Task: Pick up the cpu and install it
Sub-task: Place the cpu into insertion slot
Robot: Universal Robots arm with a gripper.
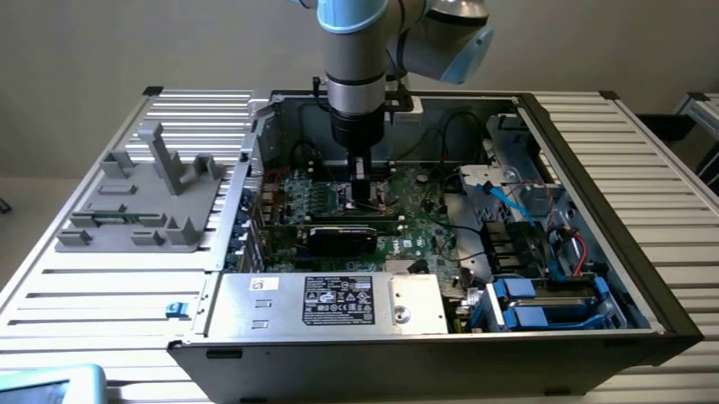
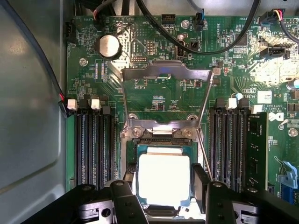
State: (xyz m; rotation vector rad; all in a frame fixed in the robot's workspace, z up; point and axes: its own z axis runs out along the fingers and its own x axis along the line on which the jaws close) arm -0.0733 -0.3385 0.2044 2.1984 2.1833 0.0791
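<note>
- My tool pinches the cpu by two opposite edges. The squeeze should be even, so the chip sits level between the jaws.
- Right beneath the tool lies the socket. I judge the chip's edges must square with it, and any descent should be slow and straight, with no sideways push.
- Just beyond the tool the load plate stands raised, and memory slots flank the tool on both sides. I'd steer clear of both.
</note>
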